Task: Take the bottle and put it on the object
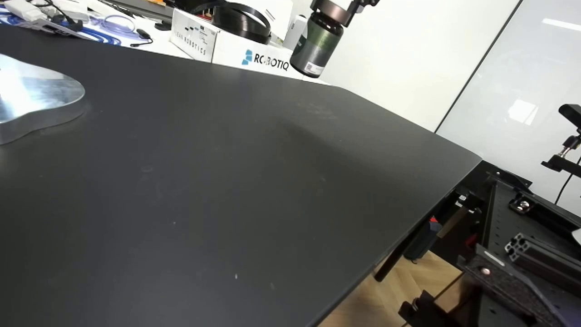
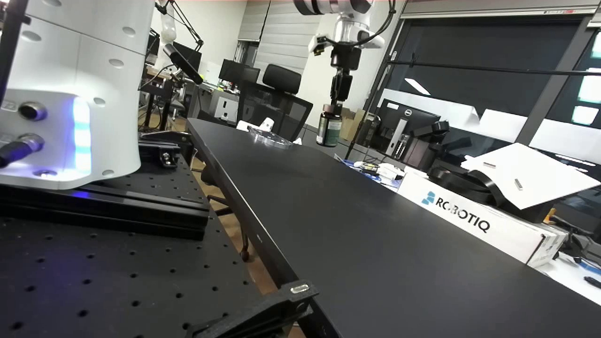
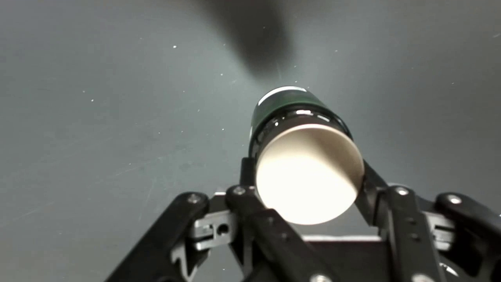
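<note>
I see the white arm (image 2: 350, 30) stretched out over the dark worktop (image 1: 204, 181), and its end effector (image 3: 309, 179) points downward. The two fingers (image 3: 247, 172) are closed at both sides of the cap (image 3: 307, 184), so it is grasping the small dark bottle (image 2: 329, 129) by the top. The bottle hangs in the air with its bottom down, above the worktop. The silver piece (image 1: 59, 88) lies flat on the worktop, well apart from the bottle; in an exterior view it is partly cut off by the border. Along the edge of the worktop stands a long white box (image 2: 469, 221), with a dark round thing (image 1: 238, 25) on its top and blue cables (image 1: 102, 36) near it. Behind the worktop are a black chair (image 2: 272, 101) and a screen (image 2: 413, 119).
</note>
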`<state>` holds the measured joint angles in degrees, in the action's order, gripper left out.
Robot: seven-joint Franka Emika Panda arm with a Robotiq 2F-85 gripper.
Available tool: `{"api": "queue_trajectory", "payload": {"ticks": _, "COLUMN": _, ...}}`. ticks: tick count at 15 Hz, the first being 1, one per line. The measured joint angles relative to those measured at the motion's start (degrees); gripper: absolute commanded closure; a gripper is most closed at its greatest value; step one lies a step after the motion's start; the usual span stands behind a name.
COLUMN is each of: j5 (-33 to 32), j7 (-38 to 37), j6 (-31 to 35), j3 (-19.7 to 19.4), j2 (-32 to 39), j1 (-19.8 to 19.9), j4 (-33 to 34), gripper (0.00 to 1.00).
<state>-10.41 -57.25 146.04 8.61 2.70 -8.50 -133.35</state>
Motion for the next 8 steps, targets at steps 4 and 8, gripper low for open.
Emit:
{"api": "queue_trajectory", "payload": {"ticks": 4, "j5": -0.54, "j7": -1.15, "j6": -3.72, "j3": 0.85, "j2": 3.68, "j1": -2.75, "j4": 5.1, "gripper": 0.39}}
{"api": "queue_trajectory", "payload": {"ticks": 8, "j5": -0.54, "j7": -0.92, "j6": -3.61, "j3": 0.39, "j2": 3.64, "j1": -2.45, "j4": 4.67, "gripper": 0.39}}
